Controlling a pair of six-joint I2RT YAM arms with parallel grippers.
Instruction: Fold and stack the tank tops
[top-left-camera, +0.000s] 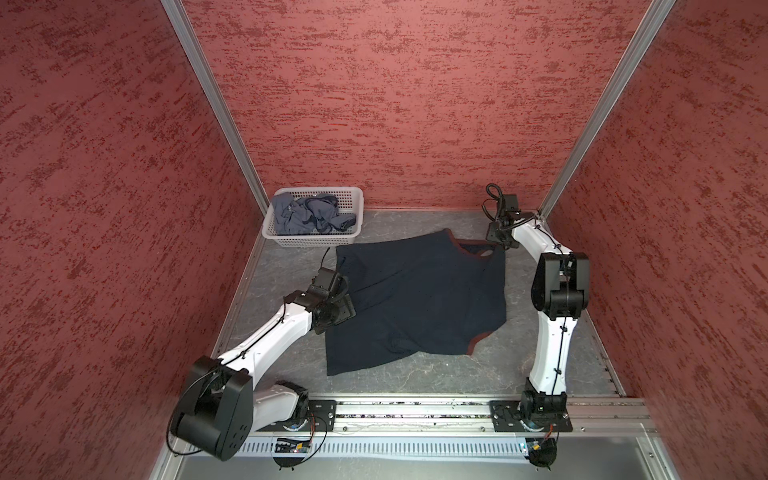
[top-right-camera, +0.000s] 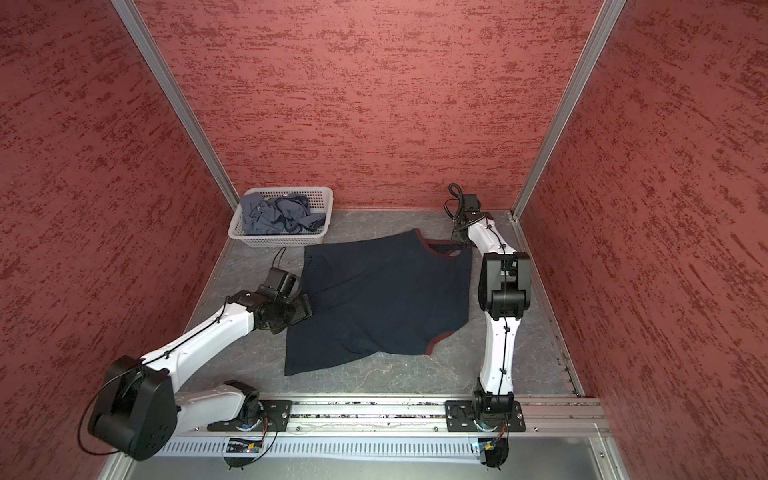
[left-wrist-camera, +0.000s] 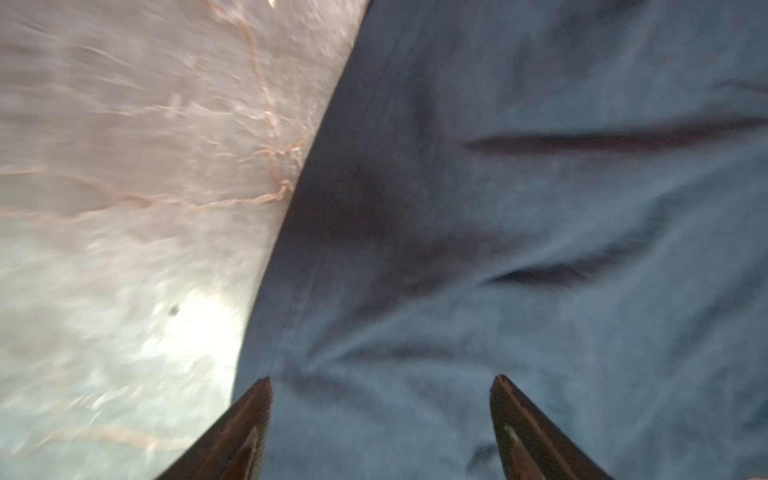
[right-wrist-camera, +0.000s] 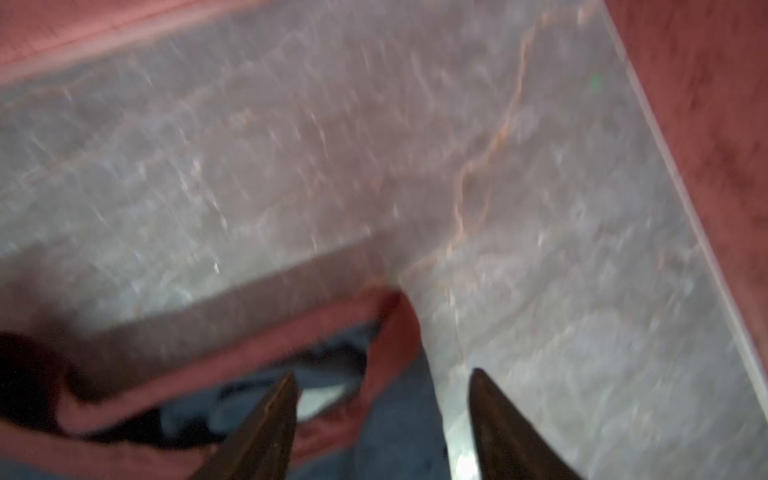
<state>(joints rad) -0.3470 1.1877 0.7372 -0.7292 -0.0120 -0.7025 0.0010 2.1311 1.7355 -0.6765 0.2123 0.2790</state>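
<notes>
Grey tabletop (top-left-camera: 415, 376): navy top (top-left-camera: 415, 299), neck rightward

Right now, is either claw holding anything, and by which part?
Nothing is held. Left claw stands open over the navy tank top; right claw stands open over its maroon trim.
</notes>
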